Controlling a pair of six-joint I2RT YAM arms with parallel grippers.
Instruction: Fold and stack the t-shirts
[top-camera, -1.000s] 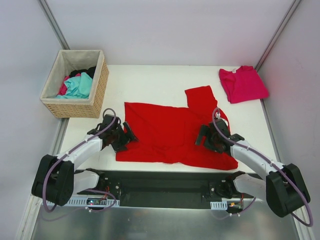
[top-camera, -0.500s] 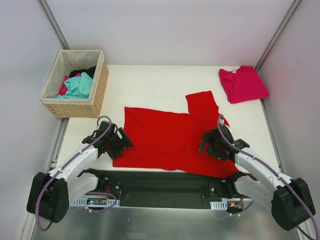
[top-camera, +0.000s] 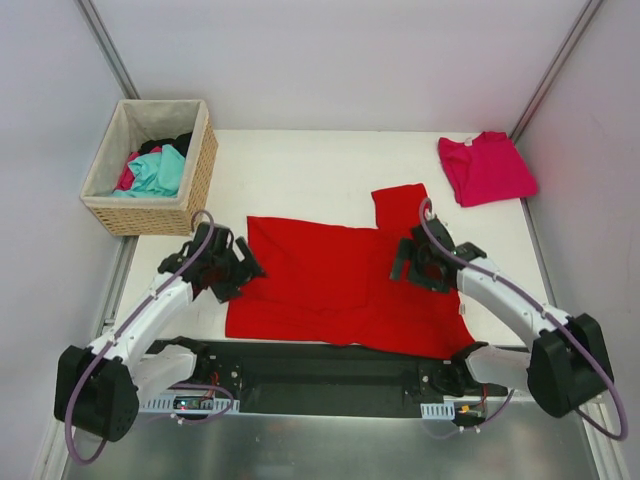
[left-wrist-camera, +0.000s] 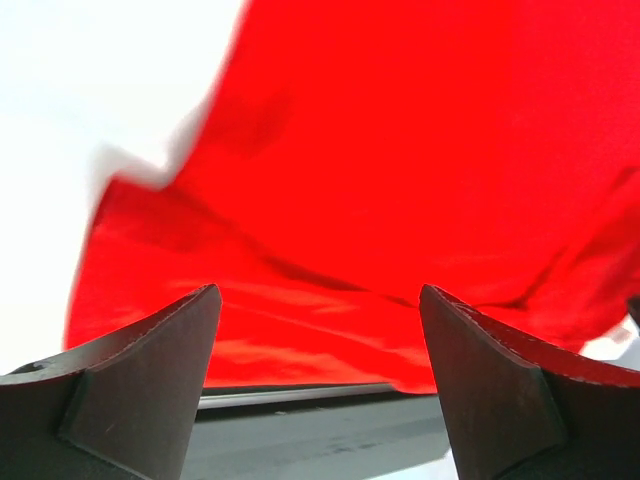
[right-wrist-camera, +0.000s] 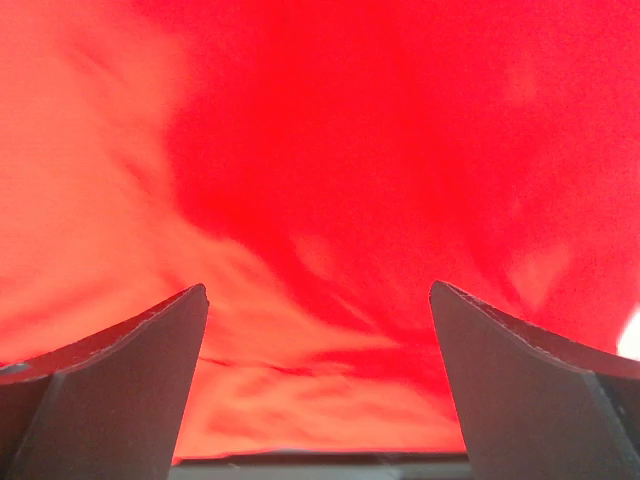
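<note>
Watching the red t-shirt (top-camera: 330, 285) spread along the near edge of the table (top-camera: 300, 170); my left fingers (left-wrist-camera: 140, 380) gape empty at its left side; right fingers (right-wrist-camera: 110, 390) gape empty above its right side; pink t-shirt (top-camera: 485, 167) lies folded far right.

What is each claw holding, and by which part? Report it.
Nothing is held. The left claw and the right claw both stand open over the red t-shirt, with no cloth pinched in either.
</note>
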